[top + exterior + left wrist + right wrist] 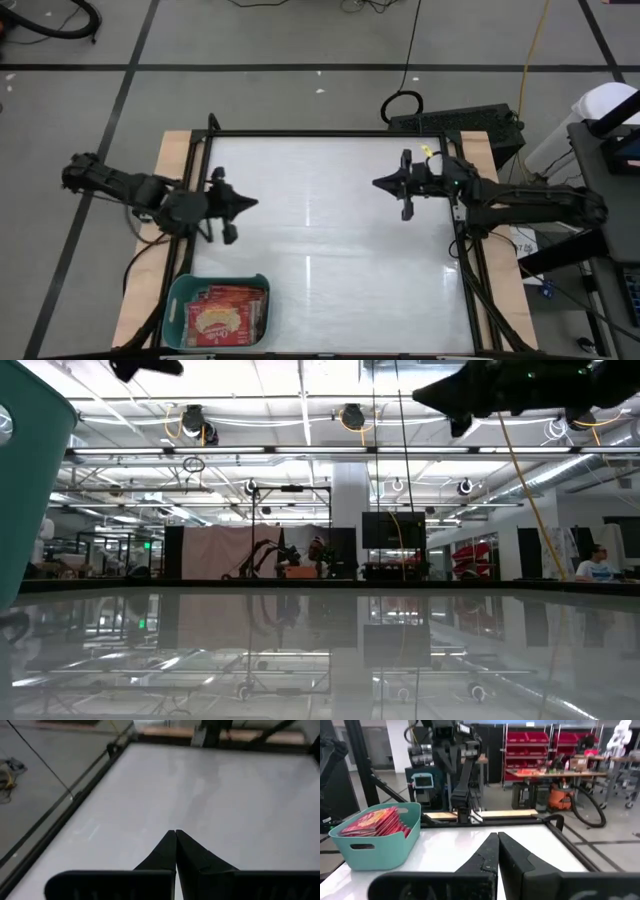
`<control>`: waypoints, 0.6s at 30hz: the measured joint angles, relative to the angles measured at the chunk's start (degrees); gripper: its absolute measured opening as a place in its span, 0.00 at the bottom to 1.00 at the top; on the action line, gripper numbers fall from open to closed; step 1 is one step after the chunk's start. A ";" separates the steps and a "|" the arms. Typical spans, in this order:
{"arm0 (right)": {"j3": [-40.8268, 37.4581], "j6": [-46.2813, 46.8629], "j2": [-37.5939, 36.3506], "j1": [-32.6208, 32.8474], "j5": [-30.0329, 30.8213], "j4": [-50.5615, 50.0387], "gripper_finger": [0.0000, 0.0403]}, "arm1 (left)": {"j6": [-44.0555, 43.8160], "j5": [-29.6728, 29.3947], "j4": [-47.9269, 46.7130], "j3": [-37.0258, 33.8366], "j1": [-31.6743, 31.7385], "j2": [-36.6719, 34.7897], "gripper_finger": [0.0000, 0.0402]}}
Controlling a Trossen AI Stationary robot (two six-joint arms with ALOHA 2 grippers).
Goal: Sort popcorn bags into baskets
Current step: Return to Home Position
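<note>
A teal-green basket [176, 300] [375, 847] stands at the table's near left corner. Several red popcorn bags [226, 318] [379, 822] lie stacked flat inside it; the top one shows its yellow-cream picture. My left gripper [254, 203] [175, 833] hovers shut and holding nothing over the table's left side, beyond the basket. My right gripper [376, 183] [497, 835] hovers shut and bare over the far right part of the table, pointing level toward the left. The low view shows only the basket's corner [30, 490] and both arms as dark shapes overhead.
The white tabletop [330, 240] has a black frame and wooden side boards. A black box with cables [470, 122] sits past the far right corner. Beyond the table lie floor, shelves and workbenches.
</note>
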 joint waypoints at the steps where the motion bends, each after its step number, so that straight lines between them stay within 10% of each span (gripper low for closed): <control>1: -1.01 -0.17 -0.81 0.00 0.00 0.76 0.00 | 0.43 0.91 0.18 -0.10 1.14 1.04 0.01; 18: -14.61 -3.00 -4.11 0.02 0.32 11.29 0.00 | 11.33 15.43 20.99 -18.99 16.83 -6.91 0.01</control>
